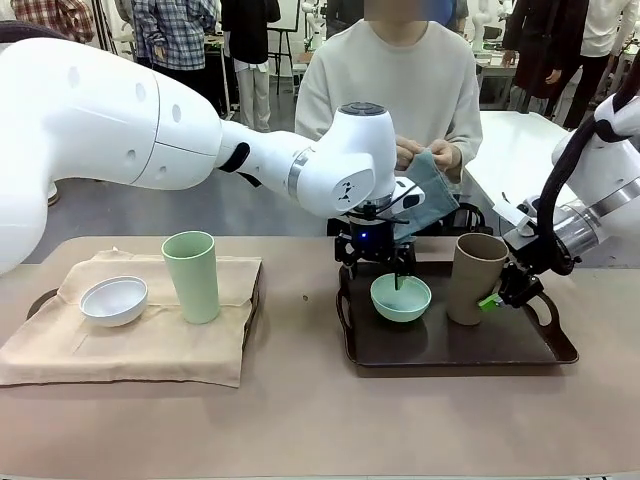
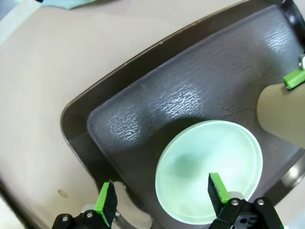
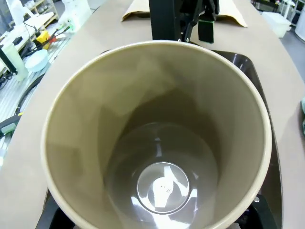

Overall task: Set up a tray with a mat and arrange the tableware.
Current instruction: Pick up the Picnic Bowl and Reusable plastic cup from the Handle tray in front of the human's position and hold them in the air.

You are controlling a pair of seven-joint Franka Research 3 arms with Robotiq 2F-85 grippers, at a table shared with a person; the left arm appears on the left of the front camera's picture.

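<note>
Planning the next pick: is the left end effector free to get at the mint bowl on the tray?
Probably yes: the open left end effector hangs right over the mint bowl, its rim between the fingers; the tan cup stands aside.

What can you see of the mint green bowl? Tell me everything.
The mint green bowl is small, round and smooth, looks like matte plastic or ceramic, and is empty. It sits upright on the dark tray, left of the tan cup and apart from it. The open left gripper straddles its rim, one finger over the inside, one outside; whether a finger touches it I cannot tell.
</note>
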